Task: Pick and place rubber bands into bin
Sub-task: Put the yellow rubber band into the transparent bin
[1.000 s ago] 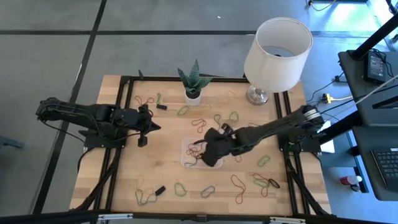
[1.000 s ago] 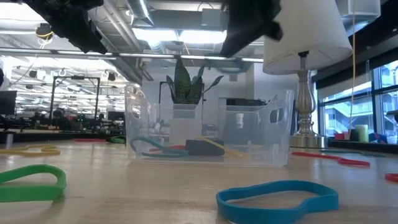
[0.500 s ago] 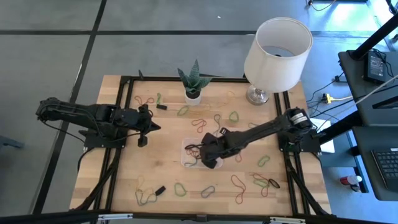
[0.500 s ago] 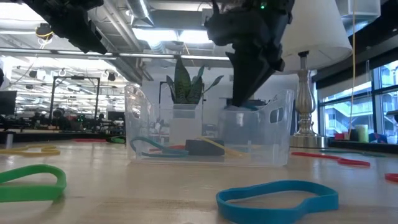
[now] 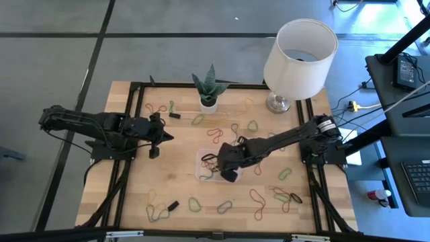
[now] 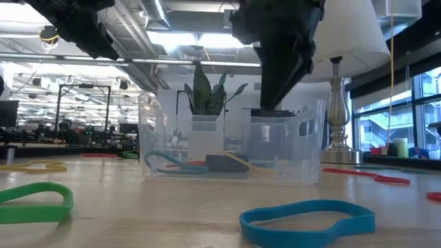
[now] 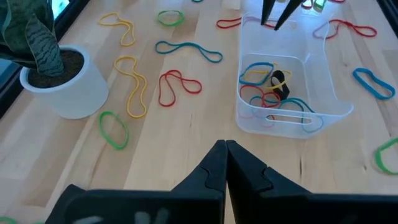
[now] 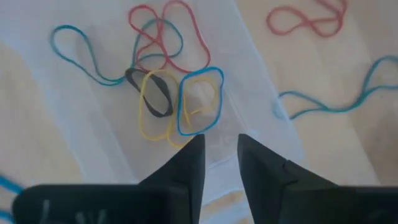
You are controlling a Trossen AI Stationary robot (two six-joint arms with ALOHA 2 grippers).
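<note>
The clear bin [image 5: 207,167] stands mid-table on its flat bottom. Inside lie several rubber bands [image 8: 180,106], blue, red, yellow and black, also seen in the left wrist view [image 7: 273,90]. My right gripper [image 5: 220,162] hangs over the bin's right part, pointing steeply down. It is open [image 8: 221,155], with nothing between the fingers. In the low view it stands just above the bin's rim [image 6: 275,103]. More bands lie loose all over the table [image 5: 216,133]. My left gripper [image 7: 225,152] waits shut above the table's left part.
A potted plant [image 5: 208,99] and a lamp with a white shade [image 5: 300,50] stand at the far edge. Small black pieces lie far left [image 5: 175,115] and near left [image 5: 173,205]. A green band [image 6: 34,200] and a blue one [image 6: 306,220] lie near the front edge.
My right gripper has sunk toward the bin and tipped to point more steeply down, and now hangs just above the bin's rim. The bin and the bands in it have stayed in place.
</note>
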